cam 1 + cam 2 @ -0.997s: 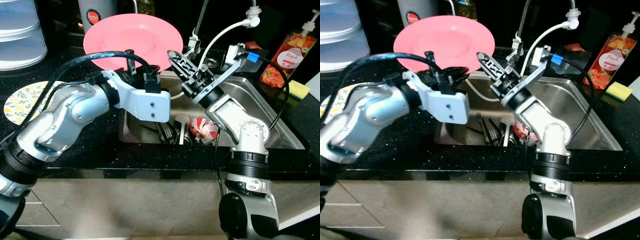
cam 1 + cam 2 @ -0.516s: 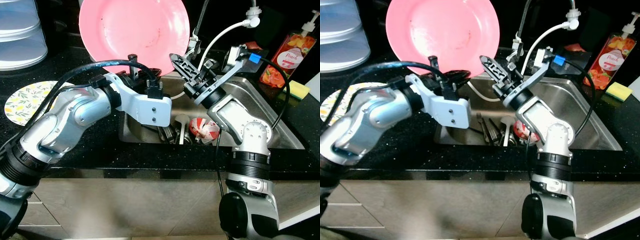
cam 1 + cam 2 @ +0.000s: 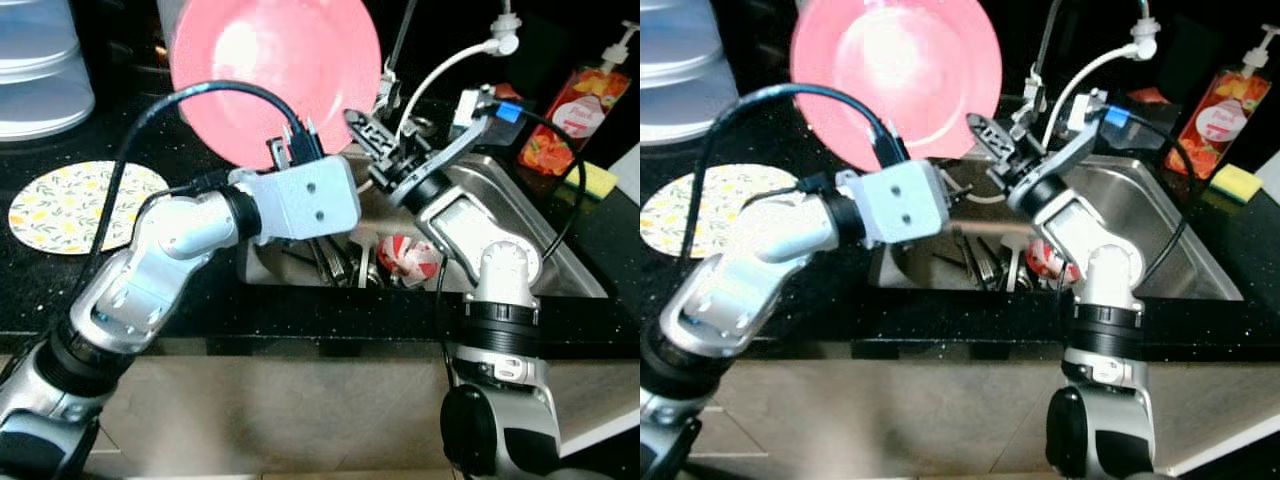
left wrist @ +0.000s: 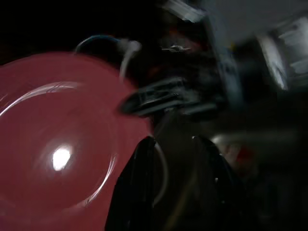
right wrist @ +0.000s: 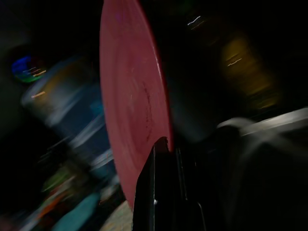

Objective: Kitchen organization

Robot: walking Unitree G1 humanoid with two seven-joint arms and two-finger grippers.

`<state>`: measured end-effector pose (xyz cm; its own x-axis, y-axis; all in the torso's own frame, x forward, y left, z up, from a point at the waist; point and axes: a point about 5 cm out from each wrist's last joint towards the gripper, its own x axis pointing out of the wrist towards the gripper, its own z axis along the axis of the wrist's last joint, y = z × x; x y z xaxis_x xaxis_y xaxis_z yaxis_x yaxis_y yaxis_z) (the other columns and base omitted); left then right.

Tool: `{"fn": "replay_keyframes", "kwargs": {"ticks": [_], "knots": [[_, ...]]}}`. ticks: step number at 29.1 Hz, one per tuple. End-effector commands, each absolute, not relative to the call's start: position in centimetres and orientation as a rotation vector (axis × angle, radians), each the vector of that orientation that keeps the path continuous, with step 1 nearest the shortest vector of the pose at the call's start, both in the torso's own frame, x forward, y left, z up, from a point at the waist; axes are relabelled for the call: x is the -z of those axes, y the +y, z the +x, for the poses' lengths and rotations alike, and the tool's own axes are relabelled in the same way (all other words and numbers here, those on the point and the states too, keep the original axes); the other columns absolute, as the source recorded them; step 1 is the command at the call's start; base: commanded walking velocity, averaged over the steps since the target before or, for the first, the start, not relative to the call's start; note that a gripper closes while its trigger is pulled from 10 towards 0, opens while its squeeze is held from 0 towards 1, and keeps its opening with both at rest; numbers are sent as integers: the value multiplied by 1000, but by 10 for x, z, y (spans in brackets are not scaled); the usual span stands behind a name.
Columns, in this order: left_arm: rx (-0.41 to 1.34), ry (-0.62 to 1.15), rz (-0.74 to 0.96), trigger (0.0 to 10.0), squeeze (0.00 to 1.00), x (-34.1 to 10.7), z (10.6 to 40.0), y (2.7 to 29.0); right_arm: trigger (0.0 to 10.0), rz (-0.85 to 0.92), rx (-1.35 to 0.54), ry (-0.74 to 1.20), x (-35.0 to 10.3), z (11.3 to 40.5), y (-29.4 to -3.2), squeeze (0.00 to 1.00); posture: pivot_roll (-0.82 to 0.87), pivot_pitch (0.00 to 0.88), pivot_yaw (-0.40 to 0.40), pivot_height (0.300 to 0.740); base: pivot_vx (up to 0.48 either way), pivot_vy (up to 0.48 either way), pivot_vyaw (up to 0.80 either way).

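1. A black speckled counter (image 3: 150, 290) runs across the scene, glossy under overhead light.
2. A steel sink (image 3: 560, 262) is set into it, with a tap (image 3: 1044, 50) rising behind.
3. Pale cabinet fronts (image 3: 300, 410) stand below the counter edge.
4. The wall behind is dark.

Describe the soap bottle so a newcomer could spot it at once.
Start at the steel sink in the black counter. On the counter at its far right corner stands the soap bottle, beside a yellow sponge. It alone has a white pump top and an orange fruit label.
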<state>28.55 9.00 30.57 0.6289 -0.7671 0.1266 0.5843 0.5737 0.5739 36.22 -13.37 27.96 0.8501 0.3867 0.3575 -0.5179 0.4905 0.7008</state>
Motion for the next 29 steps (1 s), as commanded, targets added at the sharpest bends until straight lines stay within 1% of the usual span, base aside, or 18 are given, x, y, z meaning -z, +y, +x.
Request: {"fn": "replay_keyframes", "kwargs": {"ticks": [1,3,4,7,8,10,12,13,14,16,20,21,22,23,24,25,26,29], "knots": [[794,-357,452,10000,0,-306,288,93,10000,890,-469,-187,-280,366,-145,0,283,0,-103,740,0,0,0],[689,-303,296,10000,0,-309,301,103,10000,759,-311,-167,-270,373,-156,0,280,0,-105,740,0,0,0],[689,-303,296,10000,0,-309,301,103,10000,759,-311,-167,-270,373,-156,0,280,0,-105,740,0,0,0],[559,-197,89,10000,0,-308,316,117,10000,619,-144,-100,-253,380,-166,0,280,0,-108,740,0,0,0],[559,-197,89,10000,0,-308,316,117,10000,619,-144,-100,-253,380,-166,0,280,0,-108,740,0,0,0],[473,-118,-37,10000,0,-303,324,128,10000,584,-56,-33,-239,383,-172,0,280,0,-110,740,0,0,0],[473,-118,-37,10000,0,-303,324,128,10000,584,-56,-33,-239,383,-172,0,280,0,-110,740,0,0,0],[366,8,-175,10000,0,-291,333,141,10000,597,18,97,-215,387,-176,0,283,0,-112,740,0,0,0],[366,8,-175,10000,0,-291,333,141,10000,597,18,97,-215,387,-176,0,283,0,-112,740,0,0,0],[323,139,-269,10000,0,-274,337,145,10000,651,27,214,-195,388,-172,0,279,0,-110,740,0,0,0],[312,223,-234,10000,0,-262,336,145,10000,625,49,247,-184,387,-172,0,276,0,-107,740,0,0,0],[337,255,-195,10000,0,-258,334,143,10000,629,54,263,-179,387,-172,0,275,0,-106,740,0,0,0],[362,284,-109,10000,0,-254,330,141,10000,639,58,283,-173,385,-172,0,274,0,-104,740,0,0,0],[362,284,-109,10000,0,-254,330,141,10000,639,58,283,-173,385,-172,0,274,0,-104,740,0,0,0],[397,302,-7,10000,0,-251,325,139,10000,676,61,312,-166,384,-171,0,275,0,-104,740,0,0,0],[406,294,20,10000,0,-251,324,138,10000,693,61,319,-164,384,-170,0,275,0,-104,740,0,0,0],[413,290,56,10000,0,-252,323,136,10000,727,49,300,-166,385,-169,1000,277,0,-104,740,0,0,0],[419,291,96,10000,0,-252,321,134,10000,773,19,262,-171,386,-167,1000,277,0,-104,740,0,0,0]]}}
